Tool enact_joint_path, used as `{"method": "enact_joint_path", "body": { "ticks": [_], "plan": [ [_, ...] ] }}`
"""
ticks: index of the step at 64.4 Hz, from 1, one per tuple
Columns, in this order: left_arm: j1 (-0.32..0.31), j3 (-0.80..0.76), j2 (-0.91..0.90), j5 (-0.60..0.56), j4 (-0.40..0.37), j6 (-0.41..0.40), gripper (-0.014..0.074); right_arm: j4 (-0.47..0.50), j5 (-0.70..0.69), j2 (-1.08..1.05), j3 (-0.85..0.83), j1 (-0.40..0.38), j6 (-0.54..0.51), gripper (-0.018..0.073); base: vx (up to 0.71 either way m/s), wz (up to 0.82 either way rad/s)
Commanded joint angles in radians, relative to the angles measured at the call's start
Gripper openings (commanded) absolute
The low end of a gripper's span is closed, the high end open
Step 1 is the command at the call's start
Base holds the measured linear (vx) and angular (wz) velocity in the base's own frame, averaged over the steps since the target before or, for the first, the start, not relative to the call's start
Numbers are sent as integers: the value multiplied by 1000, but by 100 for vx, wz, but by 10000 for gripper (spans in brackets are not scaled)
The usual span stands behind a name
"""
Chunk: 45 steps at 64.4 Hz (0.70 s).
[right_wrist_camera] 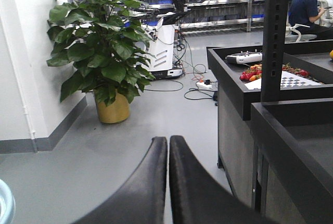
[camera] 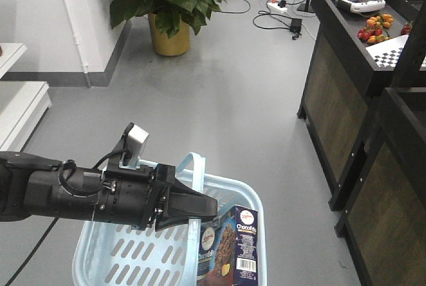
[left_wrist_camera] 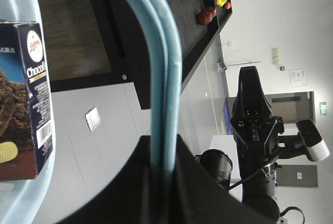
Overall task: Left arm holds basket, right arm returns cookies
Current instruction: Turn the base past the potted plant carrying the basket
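**Cookies in the basket, left arm gripping the handle**

The cookies (camera: 229, 249) stand upright inside the light blue basket (camera: 133, 256), against its right wall in the front view, with the Chocofab face and barcode showing. The curved handle (camera: 193, 166) runs between the jaws of the left gripper (camera: 206, 207), which pinch it. The right gripper (right_wrist_camera: 168, 143) has its black fingers pressed together on nothing, facing a potted plant (right_wrist_camera: 101, 47) and a dark counter (right_wrist_camera: 229, 78) across grey floor.
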Motion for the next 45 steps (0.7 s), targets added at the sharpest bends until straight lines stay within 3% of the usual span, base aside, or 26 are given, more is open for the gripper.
{"method": "enact_joint_path", "body": {
  "ticks": [1, 45],
  "plan": [
    [-3, -25, -46, 79, -79, 12, -6, -3, -76, -11, -1, -5, 1, -8, 32, -11],
    [-3, -25, -46, 79, -79, 12, -6, -3, -76, -11, -1, -5, 1, -8, 35, 5]
  ]
}}
